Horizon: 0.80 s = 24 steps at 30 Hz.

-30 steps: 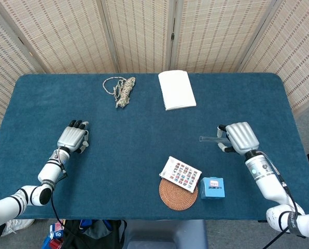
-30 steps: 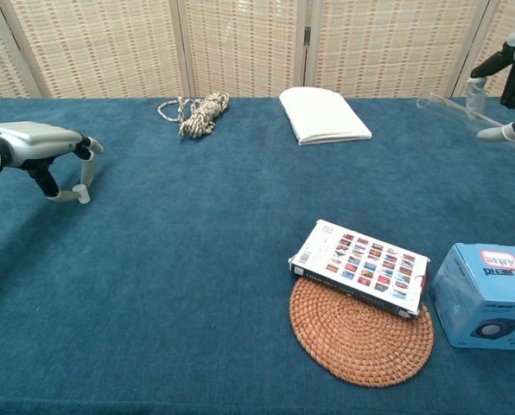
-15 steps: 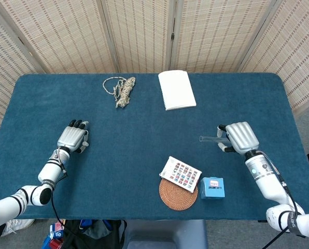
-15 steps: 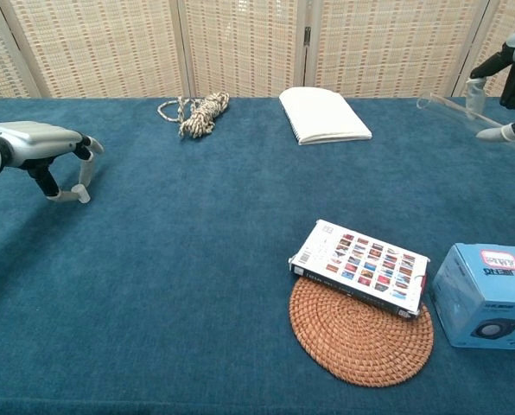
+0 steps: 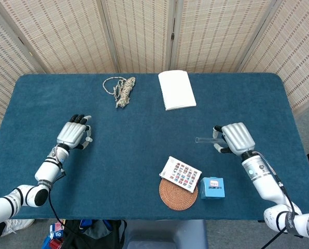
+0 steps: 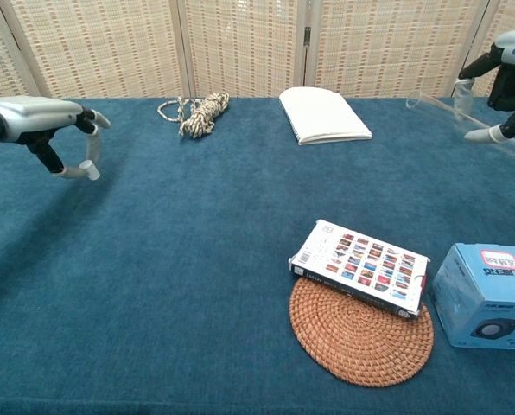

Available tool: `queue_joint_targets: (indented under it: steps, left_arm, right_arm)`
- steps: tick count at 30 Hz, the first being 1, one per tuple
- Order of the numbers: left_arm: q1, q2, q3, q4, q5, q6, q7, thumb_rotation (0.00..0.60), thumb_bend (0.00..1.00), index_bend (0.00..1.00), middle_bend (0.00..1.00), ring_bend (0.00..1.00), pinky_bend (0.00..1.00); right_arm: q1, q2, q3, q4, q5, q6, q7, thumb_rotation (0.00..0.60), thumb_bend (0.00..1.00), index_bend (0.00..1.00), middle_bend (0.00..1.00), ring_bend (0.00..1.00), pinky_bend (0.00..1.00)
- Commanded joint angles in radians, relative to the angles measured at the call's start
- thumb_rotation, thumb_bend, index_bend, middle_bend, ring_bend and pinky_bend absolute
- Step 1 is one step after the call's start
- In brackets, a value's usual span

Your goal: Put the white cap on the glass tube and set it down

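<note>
Nearest me on the bench (image 6: 180, 285) lie things I leave alone: a woven coaster (image 6: 361, 339) with a small book (image 6: 361, 266) resting partly on it, and a blue box (image 6: 487, 296) just beside them to my right.

Further out, my two hands are raised above the cloth, well apart. My right hand (image 5: 235, 138) holds the glass tube (image 5: 204, 139) roughly level, fingers (image 6: 480, 135) closed around its middle, while the open end sticks out toward my left side. In the chest view the tube (image 6: 430, 105) hangs clear of the bench. My left hand (image 5: 73, 135) is curled in, and between its fingers (image 6: 66, 172) I pinch a small white piece, which I take to be the white cap (image 6: 92, 169); it is tiny, so I judge that rather than see it plainly.

So both parts are in hand and the capping step is not yet done. As I read it, I am at the point of bringing the two together. The next move calls for closing the wide gap between my hands, lining the cap squarely with the tube's open mouth, and pressing it on without crushing or tilting the glass.

Beyond my hands, near the far edge, lie a bundle of rope (image 5: 123, 91) and a white notebook (image 5: 177, 90), with a woven screen (image 5: 154, 31) behind.
</note>
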Motion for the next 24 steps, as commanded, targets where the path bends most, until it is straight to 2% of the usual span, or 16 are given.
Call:
queue_joint_targets:
  steps: [1, 10, 16, 24]
  left_arm:
    - [0.009, 0.093, -0.047, -0.145, 0.023, 0.035, -0.059, 0.600, 0.37, 0.56, 0.05, 0.00, 0.00]
    - [0.010, 0.211, -0.118, -0.369, -0.004, 0.054, -0.143, 0.600, 0.37, 0.56, 0.05, 0.00, 0.00]
    - [-0.006, 0.242, -0.152, -0.452, -0.039, 0.067, -0.156, 0.600, 0.37, 0.56, 0.05, 0.00, 0.00]
    - [-0.023, 0.263, -0.179, -0.537, -0.067, 0.098, -0.161, 0.600, 0.37, 0.56, 0.05, 0.00, 0.00]
  right_arm:
    - [0.010, -0.024, 0.004, 0.010, -0.013, -0.005, 0.017, 0.600, 0.83, 0.84, 1.00, 1.00, 1.00]
    - [0.068, -0.131, 0.034, 0.045, -0.072, -0.023, 0.094, 0.600, 0.83, 0.84, 1.00, 1.00, 1.00]
    - [0.113, -0.219, 0.052, 0.089, -0.096, -0.041, 0.150, 0.600, 0.83, 0.85, 1.00, 1.00, 1.00]
    - [0.169, -0.361, 0.081, 0.204, -0.151, -0.023, 0.273, 0.600, 0.83, 0.86, 1.00, 1.00, 1.00]
